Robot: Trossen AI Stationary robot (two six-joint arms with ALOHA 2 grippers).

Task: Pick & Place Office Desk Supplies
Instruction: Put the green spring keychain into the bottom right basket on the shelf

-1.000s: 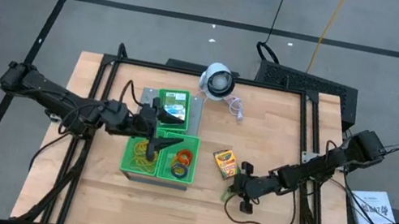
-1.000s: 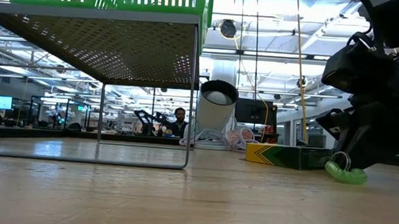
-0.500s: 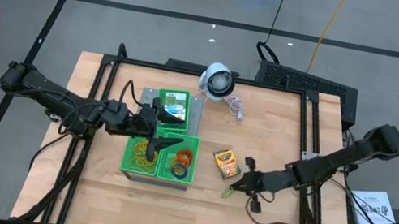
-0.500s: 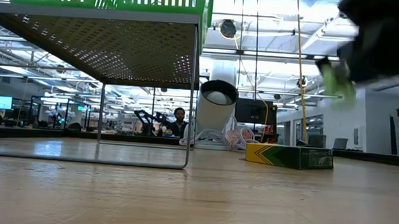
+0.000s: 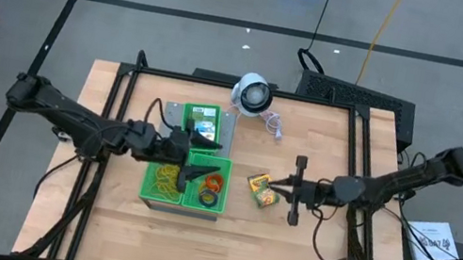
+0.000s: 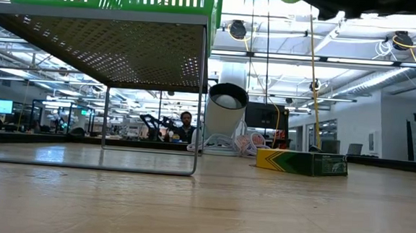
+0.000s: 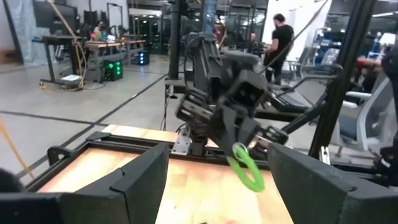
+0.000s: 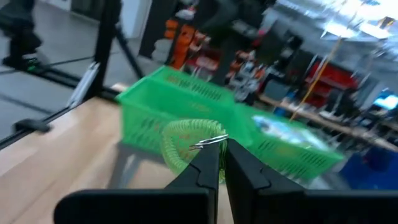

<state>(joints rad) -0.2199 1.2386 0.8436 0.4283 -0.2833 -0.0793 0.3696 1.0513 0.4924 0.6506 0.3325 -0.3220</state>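
Above the crayon box [image 5: 261, 189], right gripper [image 5: 275, 189] carries pinched green rubber band [image 8: 186, 148] (transport step); next, hand it over to left gripper. Left gripper [image 5: 205, 173] spread wide.

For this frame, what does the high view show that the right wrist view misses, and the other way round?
Only the high view shows the left gripper open above the green trays, the crayon box lying on the table, and the white round device. Only the right wrist view shows the right gripper shut on the green rubber-band loop up close. Both show the green trays and the wooden table.
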